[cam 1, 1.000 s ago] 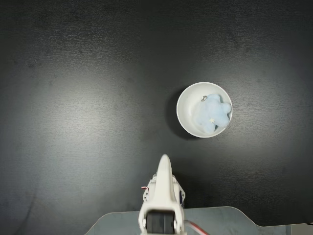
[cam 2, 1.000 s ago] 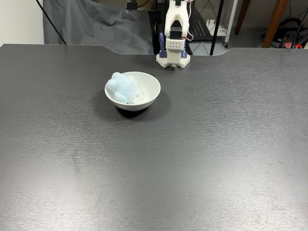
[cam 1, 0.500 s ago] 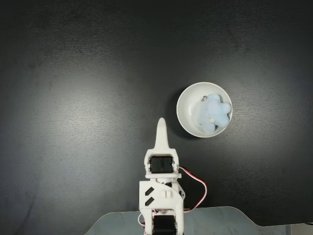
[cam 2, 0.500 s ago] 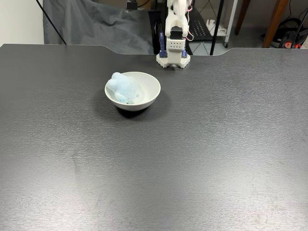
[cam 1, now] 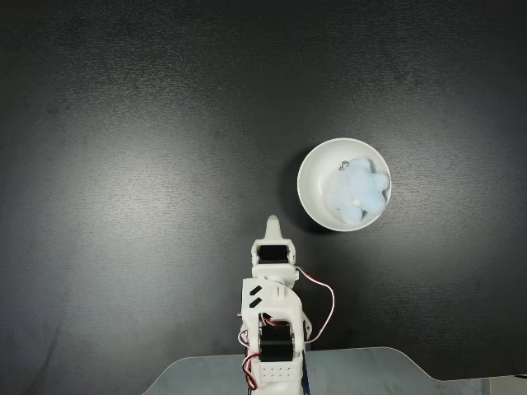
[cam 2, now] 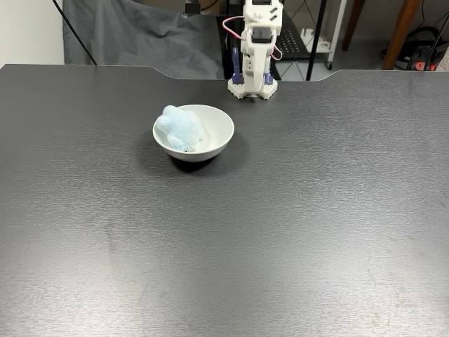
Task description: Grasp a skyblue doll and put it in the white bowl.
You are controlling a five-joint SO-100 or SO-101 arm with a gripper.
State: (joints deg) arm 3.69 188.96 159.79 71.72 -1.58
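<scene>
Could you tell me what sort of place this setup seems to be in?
Probably an office or lab workspace. A small white arm is mounted at the far edge of a wide black desk, with chair and table legs and cables on the floor behind. On the desk, a white bowl holds a skyblue doll.

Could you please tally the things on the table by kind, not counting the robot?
Doll: 1, inside the bowl
Bowl: 1
Total: 2
</scene>
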